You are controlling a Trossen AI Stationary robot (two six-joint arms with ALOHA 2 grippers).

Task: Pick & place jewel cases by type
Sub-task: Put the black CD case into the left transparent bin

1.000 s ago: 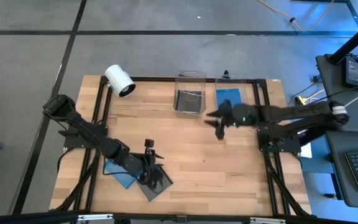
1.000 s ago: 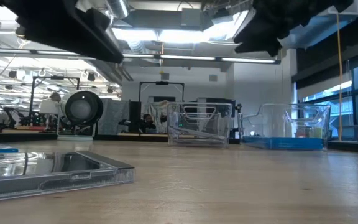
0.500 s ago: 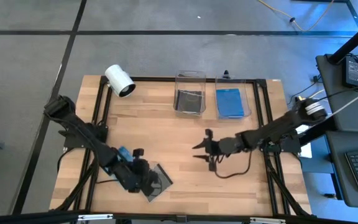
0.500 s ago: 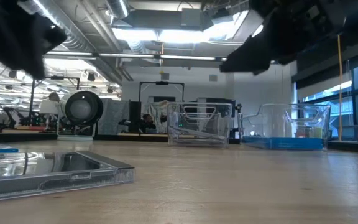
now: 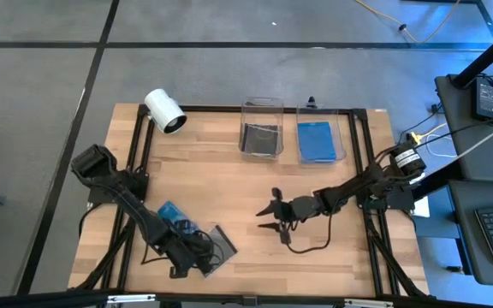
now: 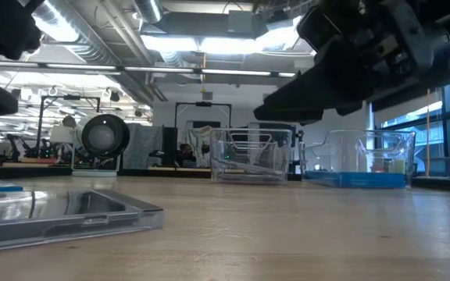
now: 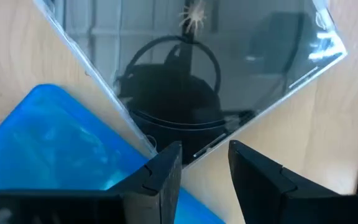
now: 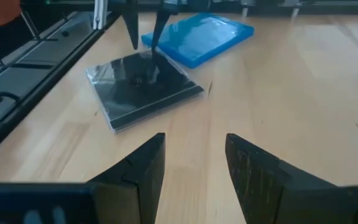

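A dark grey jewel case point(image 5: 222, 249) lies flat near the table's near-left corner, with a translucent blue jewel case point(image 5: 169, 211) beside it. My left gripper point(image 5: 197, 251) is open and points down over the dark case's edge point(image 7: 185, 152), next to the blue case point(image 7: 48, 143). The right wrist view shows its fingertips point(image 8: 135, 45) at that edge, but I cannot tell whether they touch it. My right gripper point(image 5: 265, 219) hangs open above the table's middle, facing the dark case point(image 8: 145, 87). Other cases lie in two bins.
Two clear bins stand at the far edge: one point(image 5: 261, 128) holds dark cases and the other point(image 5: 319, 141) holds a blue case. A white cylindrical camera point(image 5: 164, 111) lies at the far-left corner. Bare wood lies between my right gripper and the dark case.
My right gripper has left the blue-case bin, moving toward the near edge and left, and has come down over the table's middle. My left gripper has swung toward the near edge and tipped down over the dark case, uncovering the far part of the blue case.
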